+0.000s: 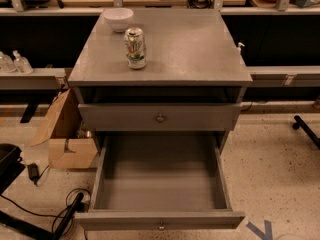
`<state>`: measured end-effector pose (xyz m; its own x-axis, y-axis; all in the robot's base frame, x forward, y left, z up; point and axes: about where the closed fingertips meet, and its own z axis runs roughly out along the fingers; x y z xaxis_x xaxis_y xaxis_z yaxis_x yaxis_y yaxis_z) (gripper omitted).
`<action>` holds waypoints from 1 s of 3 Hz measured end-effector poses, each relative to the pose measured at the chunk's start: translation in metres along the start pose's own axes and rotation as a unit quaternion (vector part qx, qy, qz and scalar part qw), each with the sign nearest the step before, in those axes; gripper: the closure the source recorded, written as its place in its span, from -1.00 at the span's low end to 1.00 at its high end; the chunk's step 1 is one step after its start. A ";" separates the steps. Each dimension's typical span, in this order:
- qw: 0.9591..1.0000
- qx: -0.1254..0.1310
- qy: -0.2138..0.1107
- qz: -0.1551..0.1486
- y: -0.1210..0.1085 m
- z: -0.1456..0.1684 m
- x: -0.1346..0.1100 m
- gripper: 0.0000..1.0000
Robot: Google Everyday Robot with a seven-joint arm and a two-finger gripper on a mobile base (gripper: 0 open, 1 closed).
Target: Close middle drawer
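The middle drawer [160, 184] of the grey cabinet is pulled far out towards me. Its deep plain box is empty. Its flat front [160, 220] lies at the bottom edge of the view, with a small knob [161, 227] at its centre. Above it the upper drawer [160, 117] with its round knob stands slightly out from the cabinet. The lowest drawer is hidden under the open one. My gripper is out of view.
A drink can [135, 47] and a white bowl [118, 19] stand on the cabinet top [190, 49]. An open cardboard box [65, 134] sits on the floor at the left, with cables [65, 214] and a black object [7, 164] nearby. Blue tape [260, 230] marks the floor at the lower right.
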<state>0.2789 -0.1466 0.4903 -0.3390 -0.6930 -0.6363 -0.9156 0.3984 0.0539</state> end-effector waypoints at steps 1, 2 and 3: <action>1.000 -0.007 0.001 -0.001 -0.005 0.009 0.003 1.00; 1.000 -0.026 -0.004 -0.017 -0.035 0.037 0.015 1.00; 0.999 -0.033 -0.015 -0.032 -0.071 0.059 0.019 1.00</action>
<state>0.3504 -0.1528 0.4285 -0.2738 -0.6965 -0.6632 -0.9478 0.3125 0.0632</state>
